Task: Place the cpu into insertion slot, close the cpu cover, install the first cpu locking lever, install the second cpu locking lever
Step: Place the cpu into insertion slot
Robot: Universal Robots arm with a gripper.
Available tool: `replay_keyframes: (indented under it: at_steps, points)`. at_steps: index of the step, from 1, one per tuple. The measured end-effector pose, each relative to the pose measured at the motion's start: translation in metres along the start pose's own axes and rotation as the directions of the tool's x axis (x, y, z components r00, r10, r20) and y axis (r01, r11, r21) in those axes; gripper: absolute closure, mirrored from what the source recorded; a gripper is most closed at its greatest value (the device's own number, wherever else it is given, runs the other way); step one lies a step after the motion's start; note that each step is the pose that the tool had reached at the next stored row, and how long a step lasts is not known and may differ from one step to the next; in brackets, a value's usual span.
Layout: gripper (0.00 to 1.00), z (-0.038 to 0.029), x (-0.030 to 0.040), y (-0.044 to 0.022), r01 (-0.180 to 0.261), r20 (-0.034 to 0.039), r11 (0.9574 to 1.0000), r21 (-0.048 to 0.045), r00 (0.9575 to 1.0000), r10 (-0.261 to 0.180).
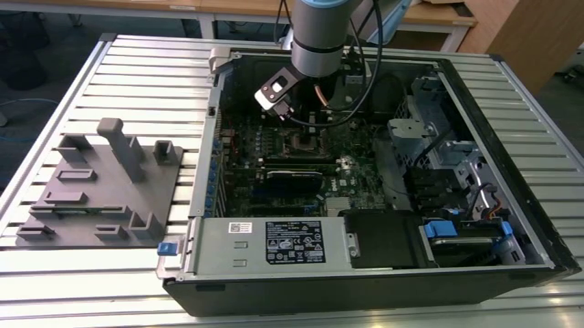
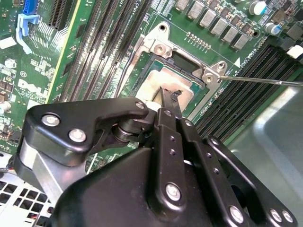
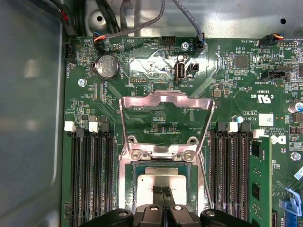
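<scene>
The cpu (image 3: 152,182) (image 2: 158,81), a flat square with a dull silver top, lies in the insertion slot (image 3: 132,196) (image 2: 185,60). The cpu cover (image 3: 165,100), a silvery frame with a large window, stands open, swung back from its hinge. My gripper (image 3: 163,193) (image 2: 170,96) is shut, its fingertips pressed together right over the cpu's top, and nothing shows between them. Two thin wire levers (image 2: 258,80) (image 2: 122,78) lie unlatched beside the slot. In the exterior view my arm (image 1: 318,48) reaches down into the open computer case above the slot (image 1: 304,142).
Rows of long black memory slots (image 3: 90,175) flank the socket, and one memory card (image 3: 258,182) sits in place. In the case are a power supply (image 1: 273,240), drive bays (image 1: 461,232) and loose cables (image 1: 365,82). A grey fixture (image 1: 100,184) stands at the exterior view's left.
</scene>
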State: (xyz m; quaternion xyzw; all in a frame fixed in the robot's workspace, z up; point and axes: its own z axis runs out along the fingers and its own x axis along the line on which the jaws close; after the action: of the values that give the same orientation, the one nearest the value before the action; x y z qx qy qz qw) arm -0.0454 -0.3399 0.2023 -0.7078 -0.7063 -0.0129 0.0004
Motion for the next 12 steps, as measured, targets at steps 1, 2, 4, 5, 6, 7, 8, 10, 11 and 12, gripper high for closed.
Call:
replay_keyframes:
  at_steps: [1,2,4,5,6,7,8,10,11,12]
  points:
    - [0.9,0.0,0.0,0.0,0.0,0.0,1.0,0.0005,1.0,0.0]
    - [0.9,0.0,0.0,0.0,0.0,0.0,1.0,0.001,1.0,0.0]
    - [0.9,0.0,0.0,0.0,0.0,0.0,1.0,0.002,1.0,0.0]
    - [0.9,0.0,0.0,0.0,0.0,0.0,1.0,0.0025,1.0,0.0]
    - [0.9,0.0,0.0,0.0,0.0,0.0,1.0,0.0031,1.0,0.0]
    - [0.9,0.0,0.0,0.0,0.0,0.0,1.0,0.0035,1.0,0.0]
    - [0.9,0.0,0.0,0.0,0.0,0.0,1.0,0.004,1.0,0.0]
    - [0.9,0.0,0.0,0.0,0.0,0.0,1.0,0.0051,1.0,0.0]
    - [0.9,0.0,0.0,0.0,0.0,0.0,1.0,0.0056,1.0,0.0]
    - [0.9,0.0,0.0,0.0,0.0,0.0,1.0,0.0061,1.0,0.0]
